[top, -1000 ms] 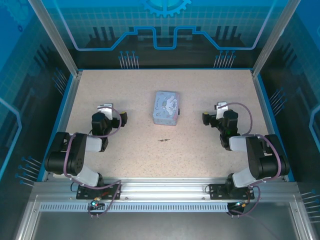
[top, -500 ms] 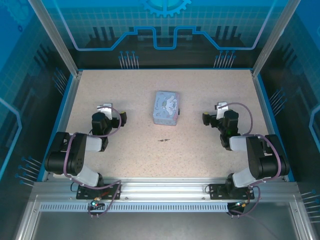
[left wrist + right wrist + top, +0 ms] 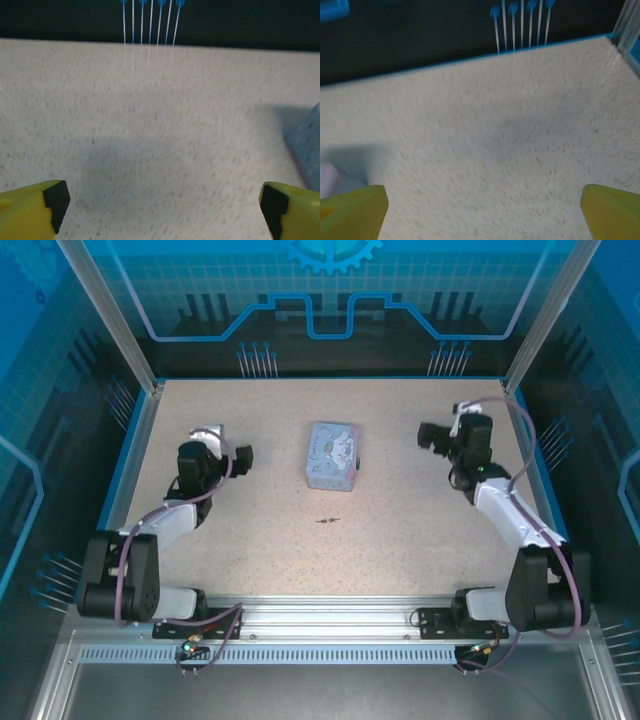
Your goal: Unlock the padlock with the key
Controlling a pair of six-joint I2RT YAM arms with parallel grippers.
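Speckled beige tabletop [image 3: 400, 540] fills the cell, edged in blue and closed in by blue-lit panels, with a pale blue tin [image 3: 332, 455] lying flat near its middle. Well to the left of the tin, the left gripper [image 3: 243, 454] points toward it and touches nothing. In the left wrist view this gripper [image 3: 162, 205] is spread wide, its yellow fingers [image 3: 27, 207] at the two lower corners with bare table between them, and a blurred corner of the tin [image 3: 307, 145] shows at the right edge. A row of thin blue pins [image 3: 150, 20] stands at the table's far border beyond it. On the near side of the tin, apart from it and roughly in line with its middle, lies the key [image 3: 327, 521], a tiny dark sliver flat on the table and well apart from both grippers. A small dark spot sits against the tin's right side, possibly the padlock, though it is too small to tell. Well to the right of the tin and slightly farther back, the right gripper [image 3: 430, 435] faces the tin. The right wrist view shows this gripper [image 3: 482, 210] wide apart too, holding nothing, above bare table.
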